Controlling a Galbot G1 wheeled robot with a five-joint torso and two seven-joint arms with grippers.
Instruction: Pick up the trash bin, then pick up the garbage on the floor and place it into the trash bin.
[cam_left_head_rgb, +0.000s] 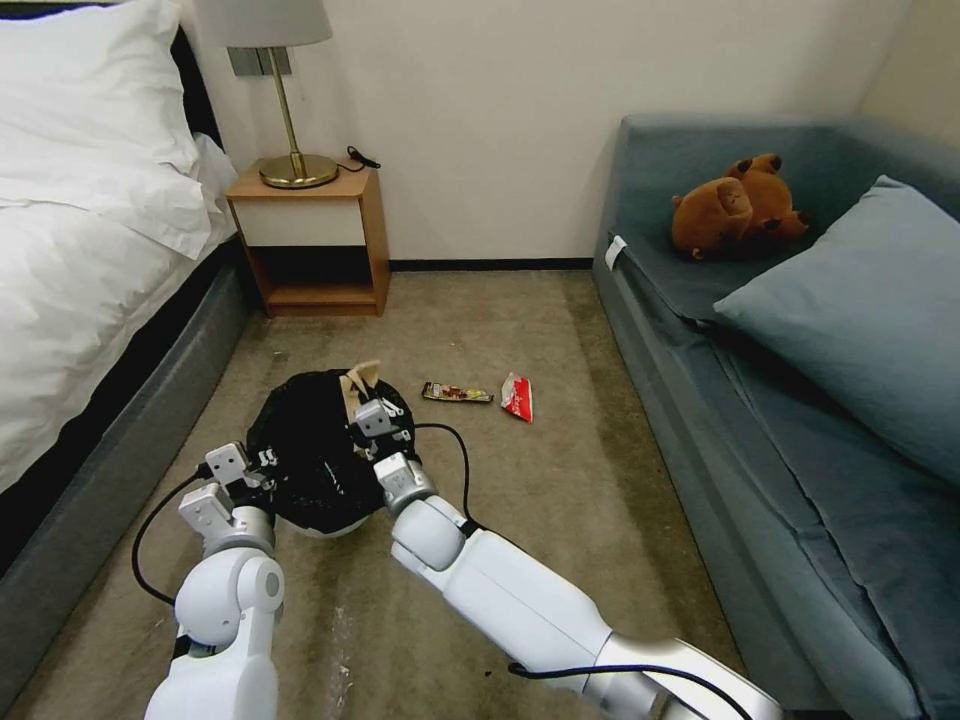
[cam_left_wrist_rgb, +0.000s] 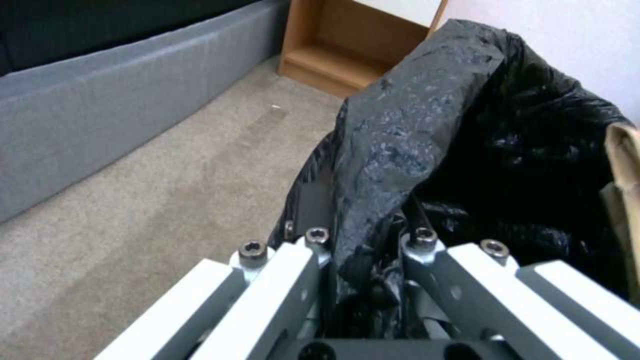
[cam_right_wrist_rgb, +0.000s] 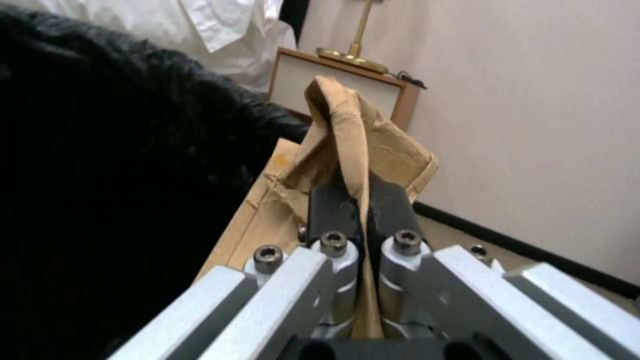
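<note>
While the left gripper (cam_left_wrist_rgb: 363, 240) clamps the bag-lined rim of the trash bin (cam_left_head_rgb: 310, 460), we keep that bin upright on the carpet (cam_left_head_rgb: 560, 500), its black mouth facing up where the other arm can reach it. That, we judge, is the whole reason for the hold: one arm serves as the holder, the other as the feeder. From the left wrist view the fingers are pressed in on a fold of the black plastic bag (cam_left_wrist_rgb: 413, 140), with the rim pinched between them.

Over on our right, the right gripper (cam_right_wrist_rgb: 360, 212) has its dark pads closed tight on the tan paper wrapper (cam_right_wrist_rgb: 353, 135), which stands crumpled above the fingertips. We see it poised right at the far edge of the bin's opening, the paper just over the bag, so the drop looks close but not yet made.

Two pieces lie on the floor beyond the bin: the dark flat snack-bar wrapper (cam_left_head_rgb: 456, 392) and, just beside it, the red-and-white packet (cam_left_head_rgb: 518, 396), both well apart from the grippers.
</note>
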